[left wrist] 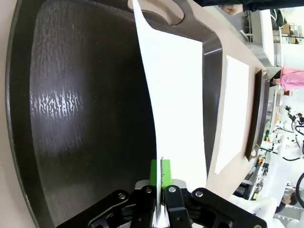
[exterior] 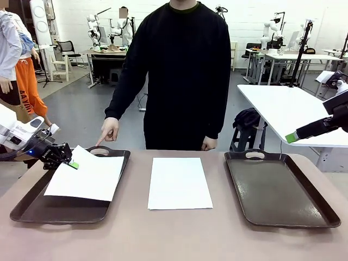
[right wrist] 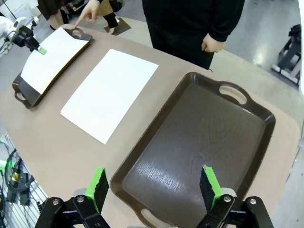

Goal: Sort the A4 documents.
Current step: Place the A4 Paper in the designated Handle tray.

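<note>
Over the left tray [exterior: 32, 209], at the left side of the table [exterior: 163, 236], the held sheet [exterior: 87, 176] is gripped partway along its left edge by the left gripper [exterior: 69, 163], whose jaws are pressed together on the paper's edge. That edge is raised, and the rest of the sheet slopes down across the tray toward its right rim. Whether the low edge already rests on the tray cannot be told. The loose sheet [exterior: 179, 182] lies flat on the bare table in the middle, between the two trays and touching neither.

The sorting is judged to be partly done. One sheet is brought to the left tray but not yet let go, and the loose sheet is left to be picked up and placed. The right tray [exterior: 280, 190] is bare, so no paper has been sorted there.

The right gripper [right wrist: 154, 183] is held high above the near end of the right tray with its jaws wide apart and nothing between them. The person's hand [exterior: 109, 131] is pointed down at the far handle of the left tray, just beyond the held sheet's far edge, and could be brushed if the paper is pushed farther. Nothing is laid on the loose sheet, though a flat sheet is likely hard to pinch.
</note>
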